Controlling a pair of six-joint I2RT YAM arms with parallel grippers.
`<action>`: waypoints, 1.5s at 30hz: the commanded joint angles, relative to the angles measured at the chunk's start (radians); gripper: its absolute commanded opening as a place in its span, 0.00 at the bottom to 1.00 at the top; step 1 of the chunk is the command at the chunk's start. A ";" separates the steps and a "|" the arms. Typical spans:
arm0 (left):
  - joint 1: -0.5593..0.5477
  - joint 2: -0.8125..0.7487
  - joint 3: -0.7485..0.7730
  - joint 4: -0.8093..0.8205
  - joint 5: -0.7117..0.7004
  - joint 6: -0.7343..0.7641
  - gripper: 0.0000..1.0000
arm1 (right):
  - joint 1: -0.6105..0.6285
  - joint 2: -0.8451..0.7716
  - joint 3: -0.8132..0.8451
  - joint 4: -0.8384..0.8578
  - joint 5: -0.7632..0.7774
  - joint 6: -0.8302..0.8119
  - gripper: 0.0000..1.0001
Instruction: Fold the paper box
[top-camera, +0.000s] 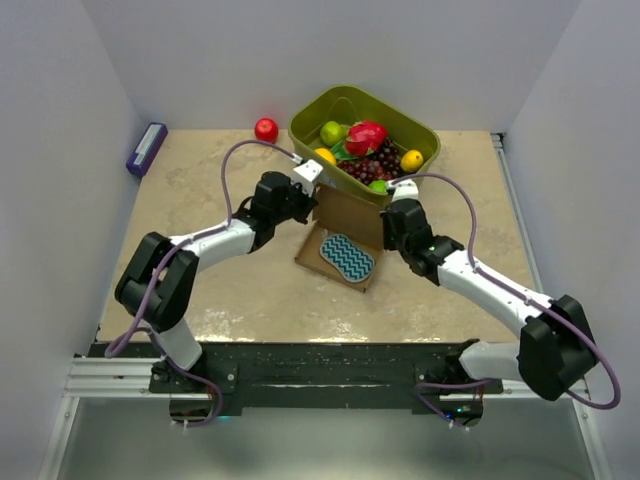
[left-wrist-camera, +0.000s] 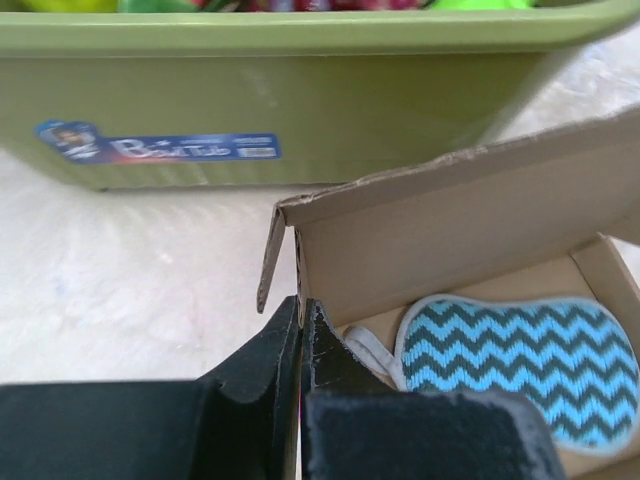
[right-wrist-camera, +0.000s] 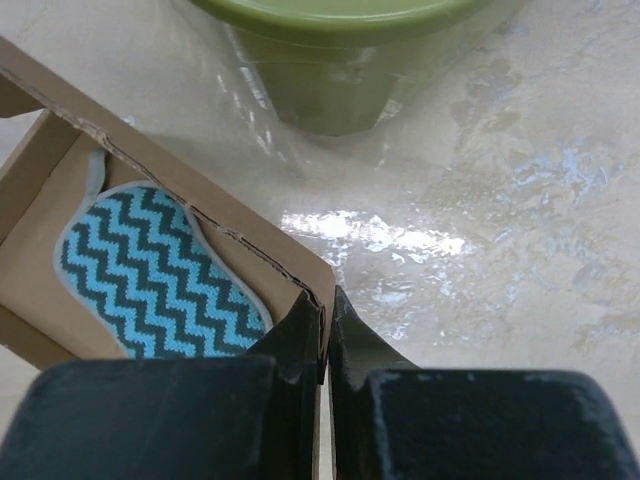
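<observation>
The paper box (top-camera: 345, 215) is plain brown cardboard, lying open in front of the green basket (top-camera: 310, 125) with a teal zigzag sponge (top-camera: 347, 256) inside it. Its back panel stands upright against the basket. My left gripper (left-wrist-camera: 301, 305) is shut on the left edge of the box's back panel, next to a small loose flap (left-wrist-camera: 270, 255). My right gripper (right-wrist-camera: 326, 300) is shut on the right corner of the box's back panel. Both wrist views show the sponge (left-wrist-camera: 515, 360) (right-wrist-camera: 150, 270) lying flat on the box floor.
The green basket (left-wrist-camera: 300, 100) (right-wrist-camera: 330, 60) holds assorted fruit and sits just behind the box. A red ball (top-camera: 266, 129) lies left of the basket. A purple block (top-camera: 146, 148) rests at the far left wall. White walls enclose the table.
</observation>
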 joint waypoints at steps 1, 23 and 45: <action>-0.047 -0.088 -0.014 0.018 -0.192 -0.044 0.00 | 0.066 0.022 0.010 0.178 0.110 0.082 0.00; -0.047 -0.166 -0.315 0.251 -0.423 -0.303 0.00 | 0.230 0.177 0.001 0.523 0.364 0.101 0.00; -0.069 -0.186 -0.517 0.383 -0.398 -0.413 0.00 | 0.307 0.190 -0.036 0.417 0.493 0.217 0.00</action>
